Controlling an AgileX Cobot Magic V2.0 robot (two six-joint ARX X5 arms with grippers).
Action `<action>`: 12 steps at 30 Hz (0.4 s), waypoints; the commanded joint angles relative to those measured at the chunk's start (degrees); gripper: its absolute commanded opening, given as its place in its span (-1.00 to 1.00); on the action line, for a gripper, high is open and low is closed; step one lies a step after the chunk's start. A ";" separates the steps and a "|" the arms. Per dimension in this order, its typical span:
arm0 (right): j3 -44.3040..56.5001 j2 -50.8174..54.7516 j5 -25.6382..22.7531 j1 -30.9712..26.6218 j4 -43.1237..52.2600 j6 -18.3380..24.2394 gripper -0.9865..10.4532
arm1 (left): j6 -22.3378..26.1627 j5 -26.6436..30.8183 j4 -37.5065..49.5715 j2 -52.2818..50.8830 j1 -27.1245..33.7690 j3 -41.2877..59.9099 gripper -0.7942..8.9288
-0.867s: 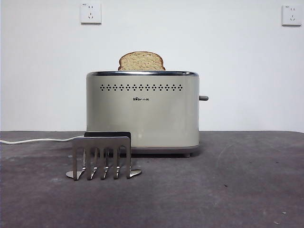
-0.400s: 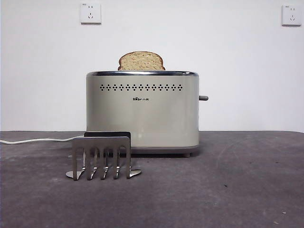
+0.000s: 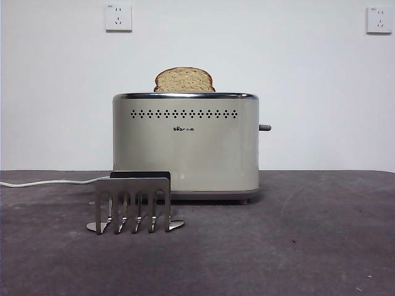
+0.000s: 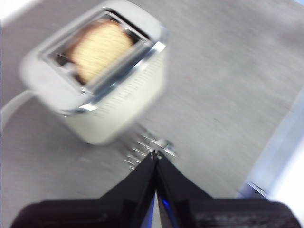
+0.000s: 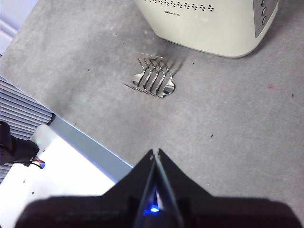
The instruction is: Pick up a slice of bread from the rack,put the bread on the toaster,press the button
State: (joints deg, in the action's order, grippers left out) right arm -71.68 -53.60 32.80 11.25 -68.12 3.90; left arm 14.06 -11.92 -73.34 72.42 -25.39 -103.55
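The slice of bread [image 3: 184, 80] stands in the slot of the cream toaster [image 3: 185, 148], its domed top sticking out above the chrome rim. It also shows in the blurred left wrist view [image 4: 99, 47]. The steel rack [image 3: 133, 205] stands empty in front of the toaster's left part; it also shows in the right wrist view [image 5: 154, 76]. The grey button [image 3: 265, 127] sticks out from the toaster's right side, high up. My left gripper [image 4: 155, 154] is shut and empty, high above the rack. My right gripper [image 5: 155, 153] is shut and empty, high above the table. Neither arm shows in the front view.
A white cord [image 3: 49, 182] runs from behind the toaster to the left edge. Two white wall sockets [image 3: 118, 17] sit on the back wall. The table's edge [image 5: 90, 145] lies at the lower left in the right wrist view.
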 commanded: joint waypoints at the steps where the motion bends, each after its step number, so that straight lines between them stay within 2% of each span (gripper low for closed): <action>1: 0.24 0.00 -0.13 0.07 0.13 0.50 -0.83 | 1.11 1.14 5.92 -3.30 3.13 0.31 -0.84; 6: 0.24 0.00 -0.15 0.07 0.15 0.50 -0.83 | 0.94 -4.39 23.21 -12.37 10.88 6.51 -0.84; 12: 0.24 0.02 -0.13 0.07 0.13 0.52 -0.83 | 0.96 -4.57 47.32 -27.26 19.39 27.61 -0.84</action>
State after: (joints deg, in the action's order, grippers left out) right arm -71.68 -53.60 32.80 11.25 -68.12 3.90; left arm 14.52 -16.21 -30.15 46.72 -7.05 -80.40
